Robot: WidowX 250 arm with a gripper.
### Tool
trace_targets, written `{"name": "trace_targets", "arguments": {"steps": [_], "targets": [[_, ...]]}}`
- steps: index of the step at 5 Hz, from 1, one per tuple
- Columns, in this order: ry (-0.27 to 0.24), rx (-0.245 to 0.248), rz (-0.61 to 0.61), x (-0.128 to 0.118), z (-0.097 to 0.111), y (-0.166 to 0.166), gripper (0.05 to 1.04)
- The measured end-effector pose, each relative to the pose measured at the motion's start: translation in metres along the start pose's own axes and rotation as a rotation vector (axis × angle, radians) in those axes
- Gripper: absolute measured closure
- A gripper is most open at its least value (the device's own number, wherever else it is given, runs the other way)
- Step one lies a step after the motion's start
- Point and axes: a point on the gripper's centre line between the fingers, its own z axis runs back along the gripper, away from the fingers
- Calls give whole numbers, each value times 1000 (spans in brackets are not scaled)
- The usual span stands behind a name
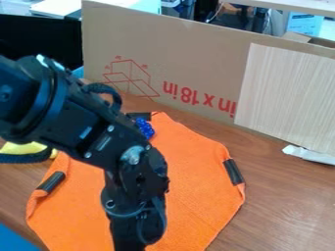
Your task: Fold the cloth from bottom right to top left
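Tabletop: brown wood-grain surface (pixel 288 196), tan cardboard panel (pixel 196 54) upright behind.
Fold: best practice, I judge, is a thin pinch of the lower-right edge, a low lift, a slow diagonal carry to upper left, then a flat release.
Cloth: bright orange fabric sheet (pixel 196 196), black strips at its edges, spread on the wood, showing on both sides of my black gripper (pixel 136 233).
Grip: I cannot tell whether I hold fabric or nothing.

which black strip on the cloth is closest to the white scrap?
Picture-right strip, on the orange cloth edge facing the white scrap. Left strip and top strip both lie farther off.
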Motion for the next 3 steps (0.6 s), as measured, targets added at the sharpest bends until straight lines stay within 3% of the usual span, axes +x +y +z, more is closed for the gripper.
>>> {"name": "trace_targets", "arguments": {"steps": [2, 3], "targets": [[55, -2, 25, 6, -29, 7, 95], [93, 13, 40, 5, -39, 11, 191]]}}
